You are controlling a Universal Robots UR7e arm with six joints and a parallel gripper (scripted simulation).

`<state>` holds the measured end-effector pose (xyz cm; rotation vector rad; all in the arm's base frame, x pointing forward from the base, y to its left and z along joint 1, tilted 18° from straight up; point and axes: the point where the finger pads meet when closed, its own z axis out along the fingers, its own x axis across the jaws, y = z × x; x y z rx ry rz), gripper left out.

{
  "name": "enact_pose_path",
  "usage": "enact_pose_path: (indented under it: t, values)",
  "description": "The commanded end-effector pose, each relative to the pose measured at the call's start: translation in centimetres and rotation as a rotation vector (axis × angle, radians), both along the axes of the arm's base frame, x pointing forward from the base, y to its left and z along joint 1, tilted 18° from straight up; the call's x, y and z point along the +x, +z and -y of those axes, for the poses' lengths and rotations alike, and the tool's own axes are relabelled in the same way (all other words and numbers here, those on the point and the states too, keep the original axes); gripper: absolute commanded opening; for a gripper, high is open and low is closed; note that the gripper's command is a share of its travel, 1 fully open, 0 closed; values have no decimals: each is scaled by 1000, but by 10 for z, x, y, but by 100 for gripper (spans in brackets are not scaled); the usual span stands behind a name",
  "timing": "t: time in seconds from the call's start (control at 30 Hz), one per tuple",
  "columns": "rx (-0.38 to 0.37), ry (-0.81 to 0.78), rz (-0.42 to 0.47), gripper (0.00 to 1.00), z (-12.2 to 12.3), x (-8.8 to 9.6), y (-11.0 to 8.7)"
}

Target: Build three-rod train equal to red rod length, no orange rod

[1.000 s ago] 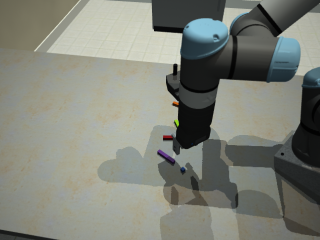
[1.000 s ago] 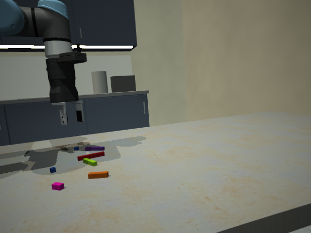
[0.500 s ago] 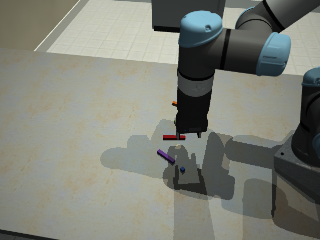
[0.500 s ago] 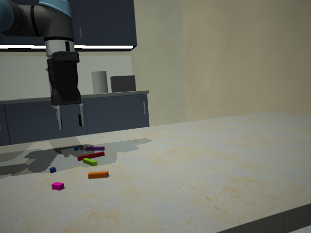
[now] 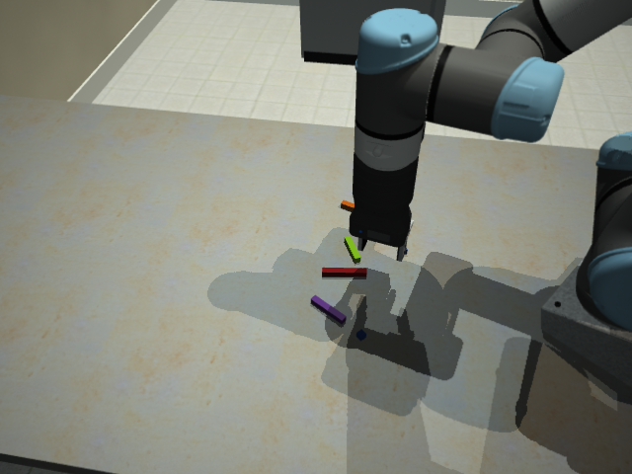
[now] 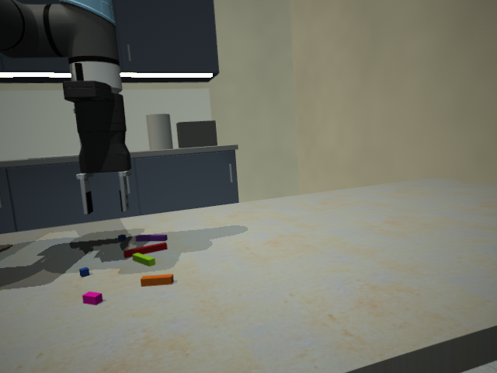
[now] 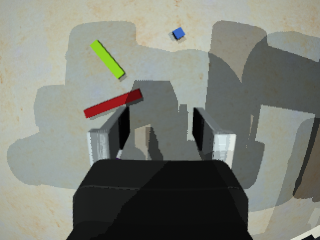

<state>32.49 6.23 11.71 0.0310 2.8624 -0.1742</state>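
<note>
- Currently, the pincer (image 5: 380, 253) (image 6: 106, 210) (image 7: 161, 120) is released: both fingers stand wide apart, with nothing grasped. It is raised above the surface (image 5: 153, 306) (image 6: 321, 260) (image 7: 30, 60), its fingers pointing down.
- Red rod (image 5: 344, 272) (image 6: 145, 249) (image 7: 113, 103): lies flat on the surface between the lime and purple rods. Long axis: left to right in the top view; lower left to upper right in the wrist view.
- Lime rod (image 5: 352, 249) (image 6: 144, 259) (image 7: 107, 59): lies flat near the red rod, apart from it. Long axis: steeply from upper left to lower right in the top view, oblique to the red rod.
- Purple rod (image 5: 328, 309) (image 6: 151, 237): lies flat. Long axis: upper left to lower right in the top view, less steep than the lime rod.
- First blue rod (image 5: 361, 335) (image 6: 122, 238): near one end of the purple rod, not touching.
- Second blue rod (image 5: 406, 251) (image 6: 84, 272) (image 7: 178, 33): well apart from the first.
- Magenta rod (image 6: 92, 298): near the second blue rod.
- Orange rod (image 5: 348, 205) (image 6: 157, 280): long axis nearly level in the exterior view.
- Train status: unassembled; rods separate, long axes unaligned.
</note>
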Motion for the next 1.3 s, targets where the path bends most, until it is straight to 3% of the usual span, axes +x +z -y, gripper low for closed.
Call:
enact_pose_path:
  t: [0.0,0.83,1.23,1.27]
  values:
    - [45,-160,23,100,14,-1,0]
    - [248,-877,132,100,69,-13,-1]
    - [268,-947,144,100,74,-14,-1]
    - [268,-947,144,54,74,-14,-1]
